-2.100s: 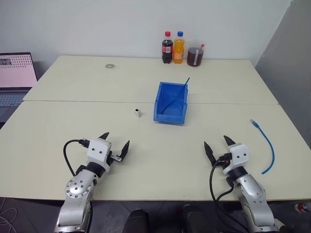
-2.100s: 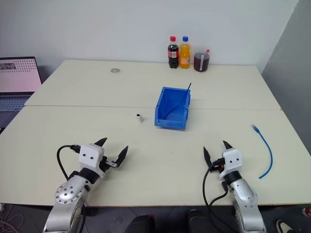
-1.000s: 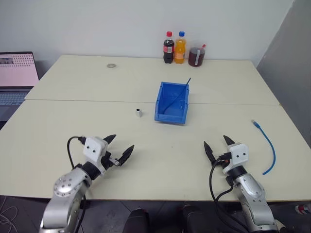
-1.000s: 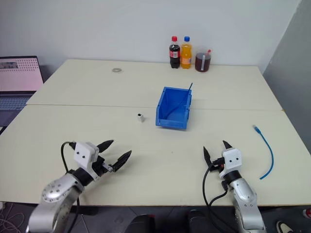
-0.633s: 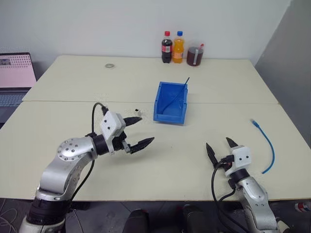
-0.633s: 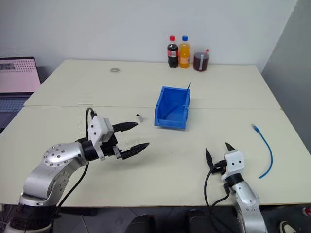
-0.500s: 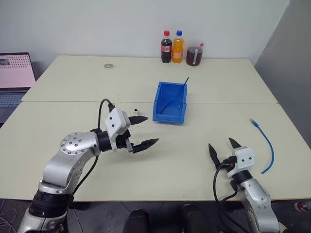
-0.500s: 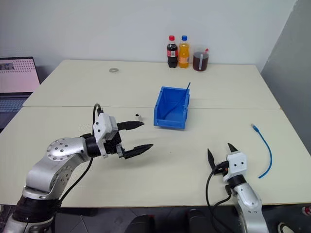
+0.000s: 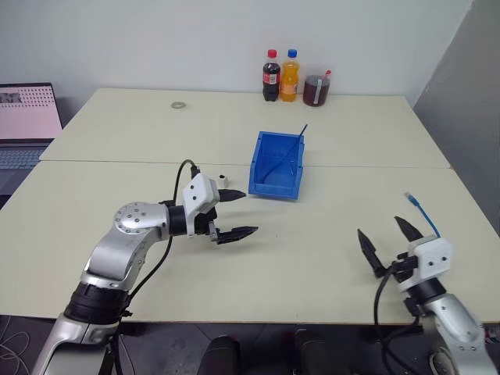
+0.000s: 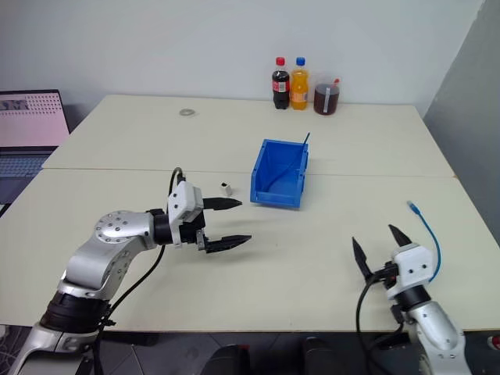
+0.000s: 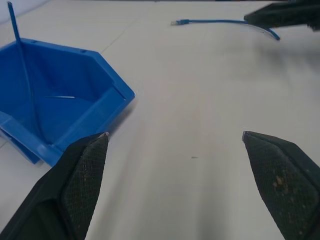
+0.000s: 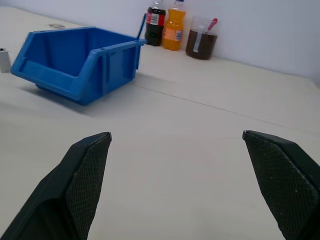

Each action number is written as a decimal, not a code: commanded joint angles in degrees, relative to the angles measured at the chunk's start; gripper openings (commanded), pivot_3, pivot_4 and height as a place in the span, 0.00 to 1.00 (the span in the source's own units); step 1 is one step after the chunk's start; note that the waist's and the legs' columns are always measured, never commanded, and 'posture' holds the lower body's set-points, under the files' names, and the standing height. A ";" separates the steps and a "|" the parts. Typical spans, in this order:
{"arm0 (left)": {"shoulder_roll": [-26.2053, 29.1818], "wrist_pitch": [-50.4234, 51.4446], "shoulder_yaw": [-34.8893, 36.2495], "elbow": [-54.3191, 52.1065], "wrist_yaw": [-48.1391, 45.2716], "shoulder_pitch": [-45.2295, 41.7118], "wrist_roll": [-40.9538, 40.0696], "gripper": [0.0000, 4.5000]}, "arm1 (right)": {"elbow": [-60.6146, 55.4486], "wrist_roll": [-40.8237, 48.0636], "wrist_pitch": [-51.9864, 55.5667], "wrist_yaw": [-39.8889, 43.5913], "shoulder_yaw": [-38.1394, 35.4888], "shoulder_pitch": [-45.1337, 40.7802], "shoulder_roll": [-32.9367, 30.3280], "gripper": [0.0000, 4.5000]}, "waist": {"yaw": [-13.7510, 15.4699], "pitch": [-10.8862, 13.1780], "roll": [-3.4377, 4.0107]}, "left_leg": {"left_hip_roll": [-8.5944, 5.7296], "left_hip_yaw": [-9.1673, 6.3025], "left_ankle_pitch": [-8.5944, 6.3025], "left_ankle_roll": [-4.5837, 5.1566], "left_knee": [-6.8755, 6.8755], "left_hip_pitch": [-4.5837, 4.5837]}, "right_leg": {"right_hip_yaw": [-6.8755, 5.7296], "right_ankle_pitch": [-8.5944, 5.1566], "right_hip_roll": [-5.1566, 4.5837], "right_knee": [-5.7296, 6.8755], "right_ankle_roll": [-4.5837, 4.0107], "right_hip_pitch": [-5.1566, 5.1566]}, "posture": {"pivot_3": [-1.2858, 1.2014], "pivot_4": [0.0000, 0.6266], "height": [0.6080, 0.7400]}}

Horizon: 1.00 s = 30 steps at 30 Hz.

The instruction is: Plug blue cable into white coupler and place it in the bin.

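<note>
Matte cream table (image 9: 328,258) bears boxy plastic bin (image 9: 275,166), thin blue cable (image 9: 428,220); both grippers' jaws wide, empty.

Head stereo high, downward; wrist cams low, sharing bin (image 12: 75,62).

**Colours on the table**

The table (image 9: 117,141) is pale cream. The bin (image 9: 276,165) is bright blue, with a darker blue strand (image 9: 299,134) standing in it. The blue cable (image 9: 427,219) is light blue; the white coupler (image 9: 223,180) has a dark face. Both grippers, left (image 9: 232,213) and right (image 9: 386,238), have black fingers on white housings. At the back stand a dark cola bottle (image 9: 270,76) with a red cap, an orange bottle (image 9: 289,76) with a blue cap, and a cup of brown drink (image 9: 316,90).
</note>
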 commanded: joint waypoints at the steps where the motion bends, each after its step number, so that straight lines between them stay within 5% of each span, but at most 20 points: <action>1: -1.40 -1.23 -0.47 1.35 -1.04 -3.47 0.59 1.00 | -2.86 4.62 3.27 0.70 -6.05 0.44 -2.44 0.99 | 0.00 0.00 -0.01 | -0.05 0.00 0.00 0.00 0.00 -0.01 | 0.00 0.00 0.02 0.00 0.00 0.00 | 0.52 0.24 1.00; 11: -4.50 -0.87 -3.20 2.15 -3.40 -6.58 1.73 1.00 | -0.38 11.08 21.32 -5.43 -15.99 -0.68 -5.47 0.99 | -0.08 0.00 0.00 | -0.04 -0.01 0.00 0.00 0.00 -0.02 | 0.01 0.00 0.05 0.01 0.00 0.00 | 0.52 0.24 1.00; 30: -5.28 6.14 -7.80 -0.78 -10.33 -10.27 0.46 1.00 | 26.18 10.27 38.85 -2.14 -15.37 -20.95 -18.91 0.99 | -0.14 0.02 0.03 | -0.08 0.02 0.00 0.02 -0.01 -0.08 | 0.06 0.01 0.13 -0.03 0.03 -0.01 | 0.52 0.24 1.00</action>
